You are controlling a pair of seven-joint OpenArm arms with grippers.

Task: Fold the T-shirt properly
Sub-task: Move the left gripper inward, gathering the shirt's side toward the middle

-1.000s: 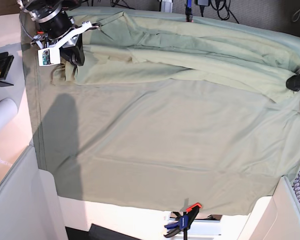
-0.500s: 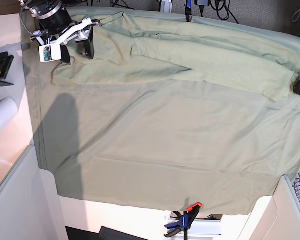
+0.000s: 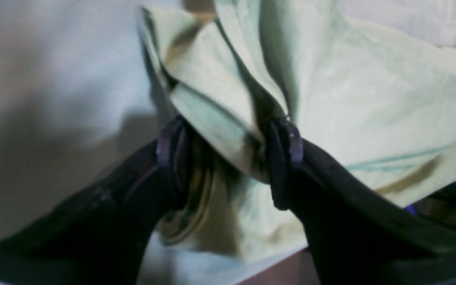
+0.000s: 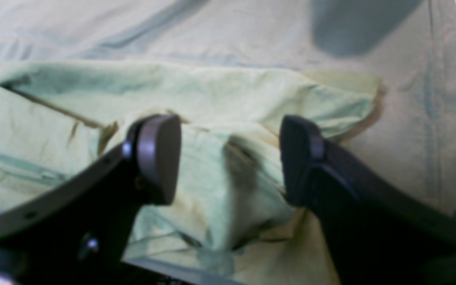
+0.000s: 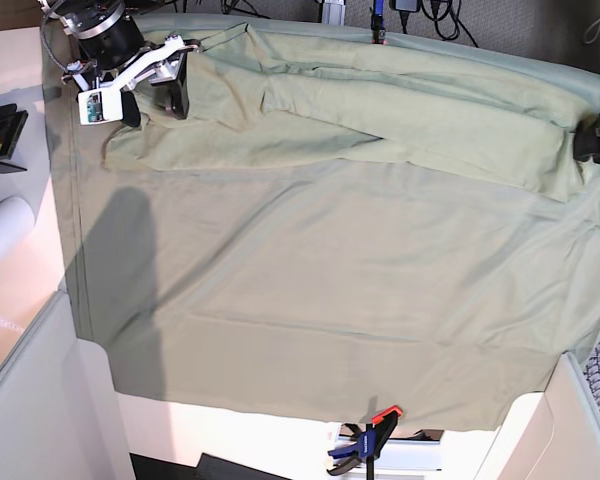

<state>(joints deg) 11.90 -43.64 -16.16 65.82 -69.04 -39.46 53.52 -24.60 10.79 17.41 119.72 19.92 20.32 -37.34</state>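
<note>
The right gripper (image 4: 230,158) stands with its jaws apart, straddling a bunched corner of the T-shirt (image 5: 380,115) without clamping it. In the base view it hangs over the shirt's end at the far left corner. The left gripper (image 3: 228,158) also has its jaws spread, a fold of the shirt lying loose between them at the right edge. The T-shirt lies folded into a long band across the far part of the bench, on top of a greyer-green sheet (image 5: 330,300) that covers the surface. A blue-and-orange clamp (image 5: 370,440) grips the sheet's near edge.
</note>
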